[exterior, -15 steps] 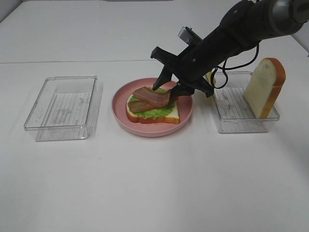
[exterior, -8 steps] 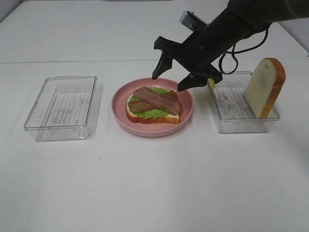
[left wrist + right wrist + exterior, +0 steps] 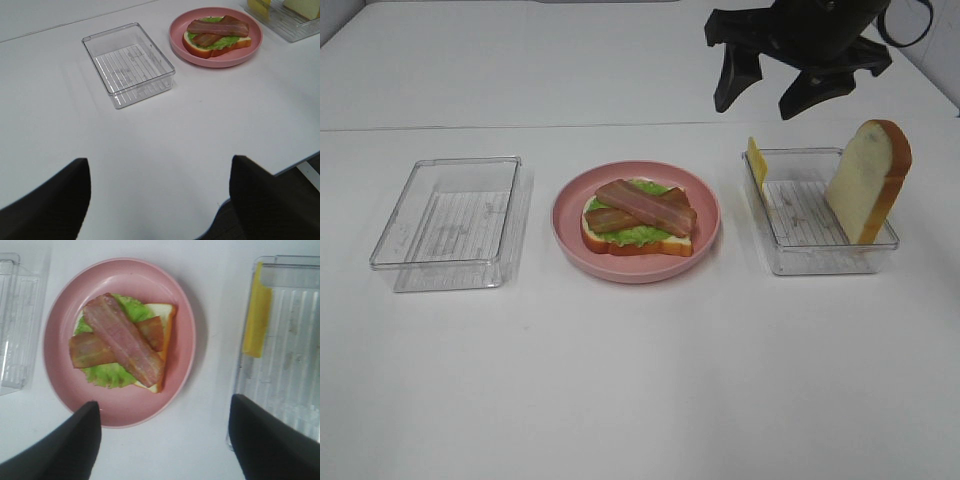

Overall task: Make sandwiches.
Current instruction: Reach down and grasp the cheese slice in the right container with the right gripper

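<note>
The half-built sandwich (image 3: 637,222) is found in the middle of the pink plate (image 3: 570,200): a bottom slice, lettuce (image 3: 638,236) and two crossed bacon strips (image 3: 645,206) laid loose on top. These are judged likely to slide if nudged. In the clear tray (image 3: 820,258) just right of the plate, a bread slice (image 3: 868,180) is propped upright and a cheese square (image 3: 757,165) is stood on edge against the wall nearest the plate. The bread is judged light, soft and springy, and is best taken across its thickness near the upper crust. The cheese is judged thin and bendable, so its exposed top edge would be pinched gently. The right pincer (image 3: 758,104) is held spread and empty, high behind the plate. The left pincer (image 3: 160,162) is likewise spread and empty over the desk (image 3: 640,380), well apart from the plate, beyond the empty tray (image 3: 450,222). The cheese's lower part is blurred by the tray wall, the right arm is cut off at the frame's edge, and no ham can be made out.
</note>
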You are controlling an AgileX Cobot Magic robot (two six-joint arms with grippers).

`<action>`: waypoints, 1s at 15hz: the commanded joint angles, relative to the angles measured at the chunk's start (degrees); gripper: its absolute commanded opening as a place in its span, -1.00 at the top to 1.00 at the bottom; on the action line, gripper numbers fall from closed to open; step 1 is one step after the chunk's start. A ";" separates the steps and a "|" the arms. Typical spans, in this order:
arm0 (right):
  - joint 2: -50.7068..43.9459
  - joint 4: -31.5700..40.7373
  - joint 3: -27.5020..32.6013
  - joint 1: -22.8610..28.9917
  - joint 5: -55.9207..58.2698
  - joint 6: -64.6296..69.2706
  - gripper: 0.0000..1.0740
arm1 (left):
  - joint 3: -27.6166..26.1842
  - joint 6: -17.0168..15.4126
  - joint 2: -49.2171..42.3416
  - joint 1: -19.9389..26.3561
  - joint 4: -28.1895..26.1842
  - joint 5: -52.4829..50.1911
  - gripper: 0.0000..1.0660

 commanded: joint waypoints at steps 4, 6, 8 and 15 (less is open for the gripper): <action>6.76 -2.35 -10.08 -5.39 3.84 -0.69 -0.15 | 0.23 0.00 -0.34 0.06 -0.29 -0.57 -0.38; 11.86 -2.81 -14.67 -5.96 5.73 -1.38 -0.15 | 0.23 0.00 -0.34 0.06 -0.29 -0.57 -0.38; 17.93 -4.07 -19.37 -6.02 6.93 -1.38 -0.15 | 0.23 0.00 -0.34 0.06 -0.29 -0.57 -0.38; 30.54 -7.05 -29.79 -6.02 9.74 -1.38 -0.11 | 0.23 0.00 -0.34 0.06 -0.29 -0.57 -0.38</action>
